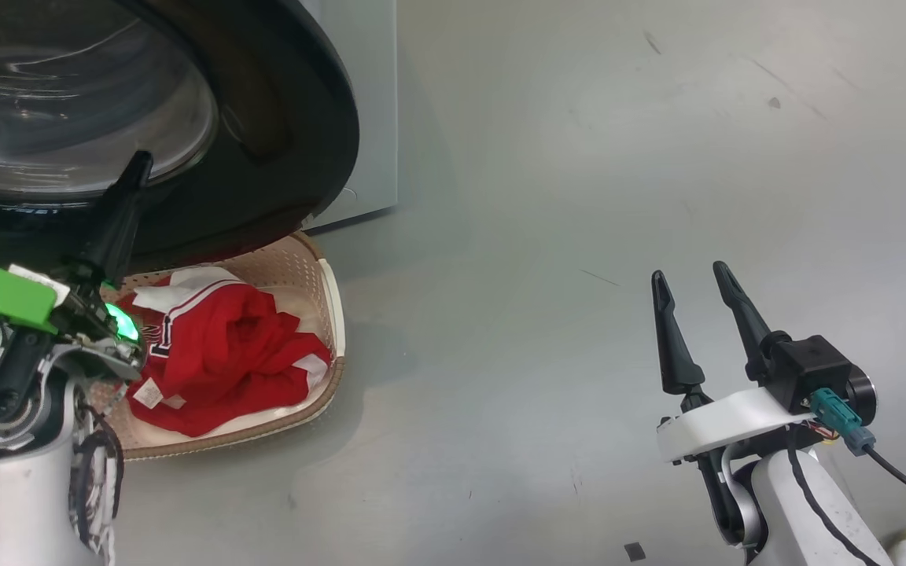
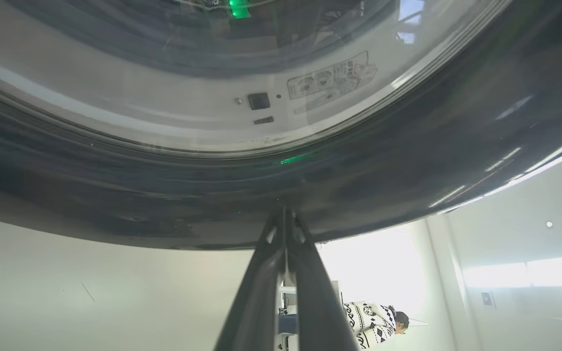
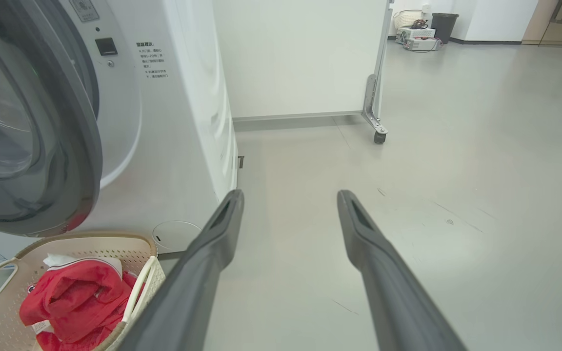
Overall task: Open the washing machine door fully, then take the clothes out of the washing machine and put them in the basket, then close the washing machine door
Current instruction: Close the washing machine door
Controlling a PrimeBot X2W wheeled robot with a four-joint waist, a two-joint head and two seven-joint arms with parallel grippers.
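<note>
Closing remains: clothes (image 1: 225,354) sit in the basket (image 1: 337,314). Left fingers (image 1: 119,220) (shut, empty) touch the washing machine door (image 1: 288,134); right fingers (image 1: 669,338) gape empty.

The clothes (image 1: 225,354) are showing bright red with white trim; the basket (image 1: 288,263) is showing cream, dotted with holes, its rim woven-look brown. The washing machine door (image 1: 303,141) is gleaming glossy black, the washing machine (image 3: 183,122) white, the floor (image 1: 579,157) pale grey.
</note>
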